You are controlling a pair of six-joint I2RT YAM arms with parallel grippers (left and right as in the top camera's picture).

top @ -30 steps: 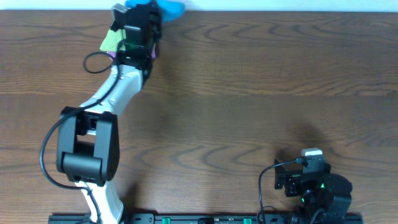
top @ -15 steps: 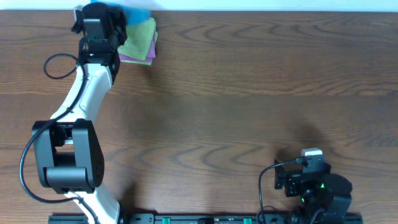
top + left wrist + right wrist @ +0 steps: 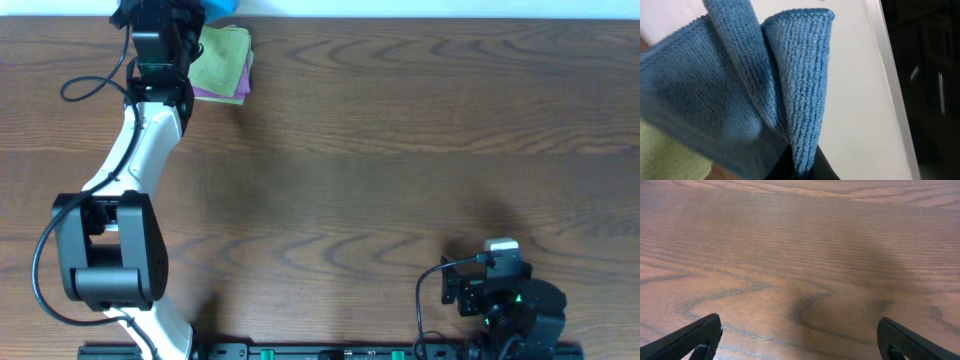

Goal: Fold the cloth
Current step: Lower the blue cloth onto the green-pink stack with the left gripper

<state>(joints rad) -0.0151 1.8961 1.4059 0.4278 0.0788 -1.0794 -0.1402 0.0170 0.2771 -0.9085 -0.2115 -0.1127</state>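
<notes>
A blue cloth (image 3: 740, 95) fills the left wrist view, bunched in folds and pinched between my left gripper's dark fingers (image 3: 822, 167) at the bottom edge. In the overhead view my left gripper (image 3: 165, 25) is at the table's far left edge, with a bit of the blue cloth (image 3: 222, 6) showing beside it. A green cloth (image 3: 222, 58) lies folded on a purple cloth (image 3: 238, 92) just right of the gripper. My right gripper (image 3: 800, 340) is open and empty over bare wood; in the overhead view it is parked at the front right (image 3: 500, 285).
The brown wooden table (image 3: 400, 150) spans the overhead view. A white surface (image 3: 865, 90) lies beyond the table's far edge behind the blue cloth.
My left arm swung left along the far edge with the blue cloth, uncovering the green and purple stack. The right arm has not moved.
</notes>
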